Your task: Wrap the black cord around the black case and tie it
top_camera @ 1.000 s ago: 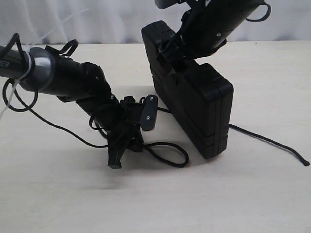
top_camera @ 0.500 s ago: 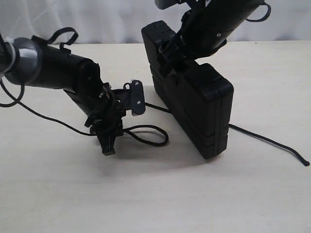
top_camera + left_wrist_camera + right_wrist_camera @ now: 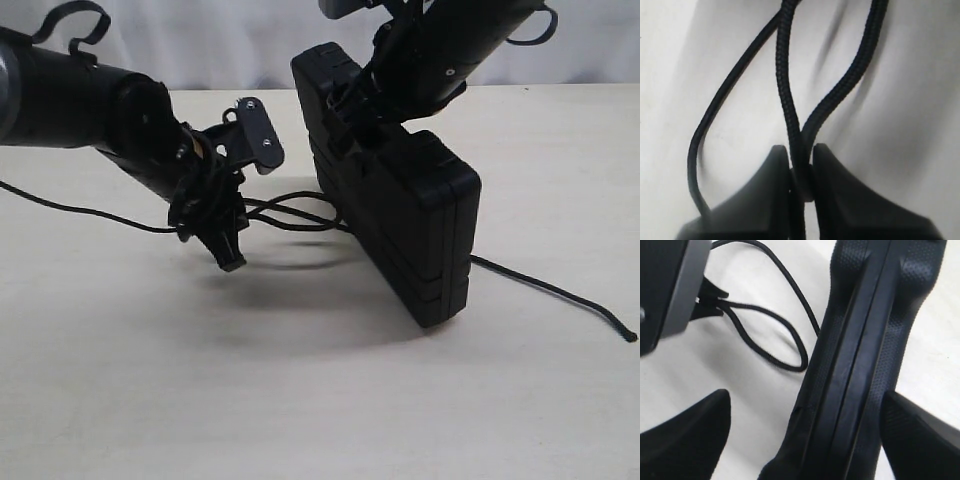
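The black case stands on its long edge on the table, tilted. My right gripper is at its upper far end. In the right wrist view the right gripper is open and straddles the case: one finger is close against the case, the other well apart from it. The black cord runs from the case in a lifted loop to my left gripper, which is shut on it. The left wrist view shows the cord pinched in the left gripper. The cord's frayed end lies on the table at right.
The pale table stretches in front of the case. A white curtain hangs behind. The left arm's thin cable trails over the table at the left.
My left gripper has risen and moved left and back with the cord, drawing the loop off the table toward the case. The case and the right gripper have not moved.
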`<state>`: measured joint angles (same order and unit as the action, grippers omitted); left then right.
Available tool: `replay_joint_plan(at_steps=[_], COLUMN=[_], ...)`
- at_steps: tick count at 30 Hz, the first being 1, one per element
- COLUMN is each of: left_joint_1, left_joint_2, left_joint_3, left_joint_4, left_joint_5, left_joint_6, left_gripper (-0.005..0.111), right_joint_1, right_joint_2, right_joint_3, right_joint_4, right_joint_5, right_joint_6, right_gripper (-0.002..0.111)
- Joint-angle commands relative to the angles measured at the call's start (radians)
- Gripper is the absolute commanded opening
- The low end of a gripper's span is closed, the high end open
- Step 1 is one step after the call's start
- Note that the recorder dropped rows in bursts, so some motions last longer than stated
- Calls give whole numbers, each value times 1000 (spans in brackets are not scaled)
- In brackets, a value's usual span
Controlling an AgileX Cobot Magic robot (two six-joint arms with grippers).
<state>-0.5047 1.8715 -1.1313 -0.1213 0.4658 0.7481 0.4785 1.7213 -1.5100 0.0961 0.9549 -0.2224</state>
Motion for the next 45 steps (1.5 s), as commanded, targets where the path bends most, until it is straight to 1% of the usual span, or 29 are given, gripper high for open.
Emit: replay_joint_plan(at_steps=[1,4,8,11,13,18,20,30,45], left_joint_1=[40,62,98,114,114,110,111,111,111], left_joint_2=[-12,-23,-36,-45,-45,-49,-61,-177,-235], left_joint_3=[2,2,2,2,2,2,2,2,2], left_joint_4=[-115,-227,-467,-652,-720,-814,-832,-834,-834], left_joint_5=[-11,-7,79,104,121,141,137,132,137], left_joint_6=[-20,18,216,321,369,455,477,477,477], left_gripper=[0,0,0,0,0,0,0,0,0], right_joint_1=[1,1,1,1,1,1,1,1,1], right_joint_2=[0,0,0,0,0,0,0,0,0], right_joint_3=[4,4,4,4,4,4,4,4,4], right_joint_4=[0,0,0,0,0,0,0,0,0], right_joint_5=[-1,-3,-3,-3,-3,-7,-7,-4,-4], right_joint_6=[-2,-2,-2,-2,-2,-2,-2,-2,-2], right_gripper=[76,76,76,76,76,76,76,76,76])
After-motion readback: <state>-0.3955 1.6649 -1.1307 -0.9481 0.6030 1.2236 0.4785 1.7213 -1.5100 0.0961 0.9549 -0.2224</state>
